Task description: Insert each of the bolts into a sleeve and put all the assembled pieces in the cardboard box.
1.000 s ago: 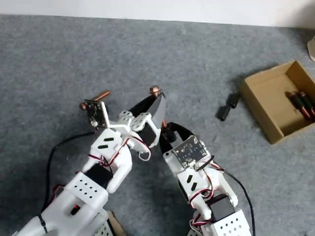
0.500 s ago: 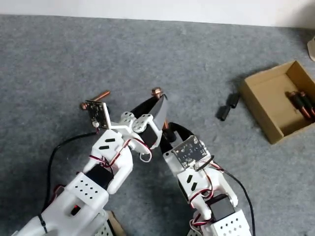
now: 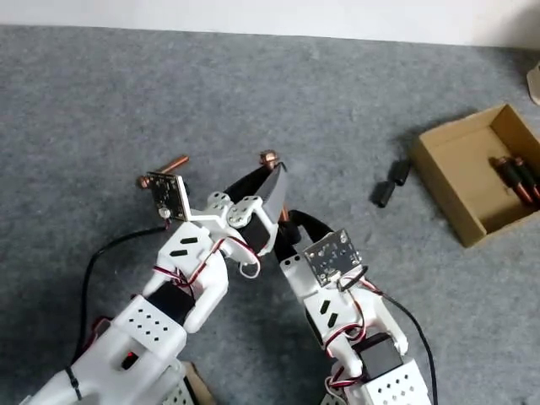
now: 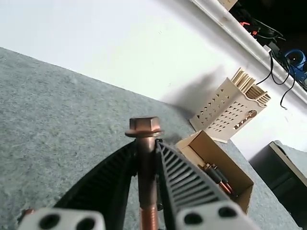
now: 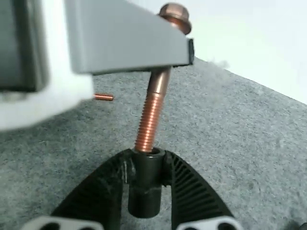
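In the high view, the right arm's wrist has swung a little toward the right of the frame over the last second. The left arm has hardly moved in that time.

The left gripper [image 4: 147,146], at centre frame, is closed tight on 1 bolt [image 4: 144,127]. Its fingers clamp the shank, with the hex head above the tips. The right gripper [image 5: 146,160], just right of it, is closed around 1 black sleeve [image 5: 144,191] held upright. In the right wrist view, the bolt's threaded end meets the sleeve's open mouth; how far it is in, I cannot tell.

Bolts: 2 outside the box, the held one and a loose bolt [image 3: 175,163] lying on the carpet [image 3: 101,101] at upper left, partly behind the left arm's camera board.

Sleeves: 3 outside the box, the held one and 2 spare sleeves [image 3: 399,171] lying close together right of centre, just left of the box [image 3: 439,169].

The box sits at the right edge. In its far corner lie what look like 2 assembled pieces [image 3: 515,177], side by side.
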